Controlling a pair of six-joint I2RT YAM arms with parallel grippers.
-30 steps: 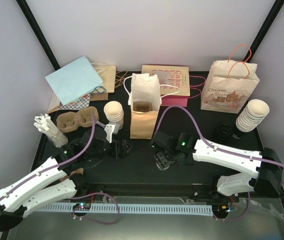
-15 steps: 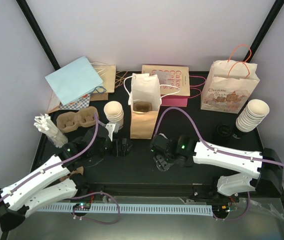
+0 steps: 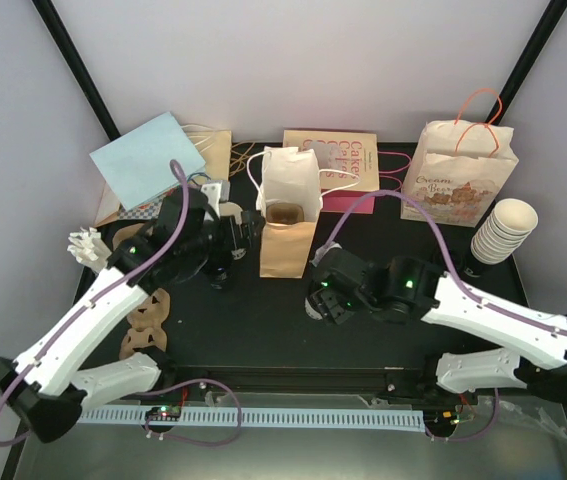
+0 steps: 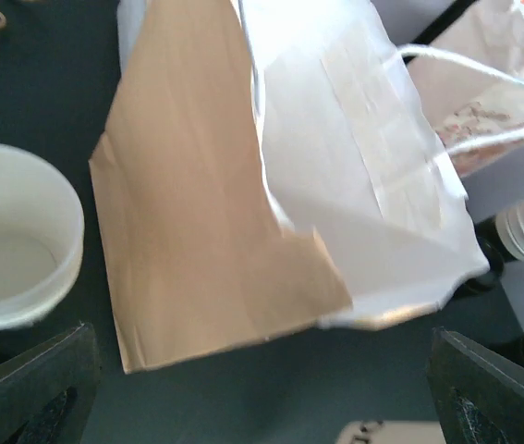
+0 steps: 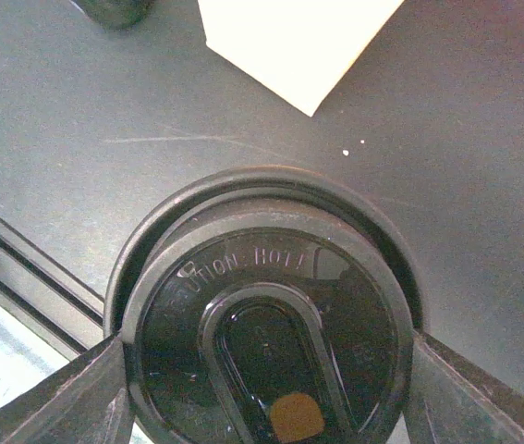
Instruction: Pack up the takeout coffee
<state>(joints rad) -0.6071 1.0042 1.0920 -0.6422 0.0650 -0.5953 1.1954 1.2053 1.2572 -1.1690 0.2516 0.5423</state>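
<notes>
Plainly the right gripper [image 5: 266,388] clasps a white cup with a black lid [image 5: 262,277] on it at lower centre of the overhead view, while another cup [image 4: 7,245] stands up-left beside the brown bag [image 4: 206,213], nearer the wide-spread left gripper [image 4: 262,388].

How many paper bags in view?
5. Light-blue bag back left, lying on a kraft bag; white-and-brown bag upright centre; pink "Cakes" bag behind it; printed bag back right. More may hide under the blue one.
</notes>
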